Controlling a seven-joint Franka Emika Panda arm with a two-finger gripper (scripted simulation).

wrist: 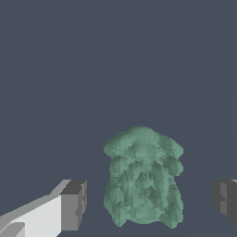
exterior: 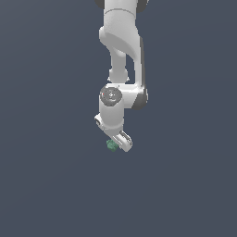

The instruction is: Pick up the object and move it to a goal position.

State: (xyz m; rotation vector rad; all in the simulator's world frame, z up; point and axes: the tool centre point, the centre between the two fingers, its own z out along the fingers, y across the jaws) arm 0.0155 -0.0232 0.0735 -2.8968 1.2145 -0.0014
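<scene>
The object is a teal-green lumpy chunk with a mottled surface, lying on the dark grey floor. In the wrist view it sits between my two dark finger pads, with a gap on each side, so nothing touches it. My gripper is open around it. In the exterior view the object shows as a tiny green speck just beside the white gripper, which hangs low under the arm and leaves most of it in view.
A plain dark grey floor stretches all around. The white arm comes down from the top of the exterior view.
</scene>
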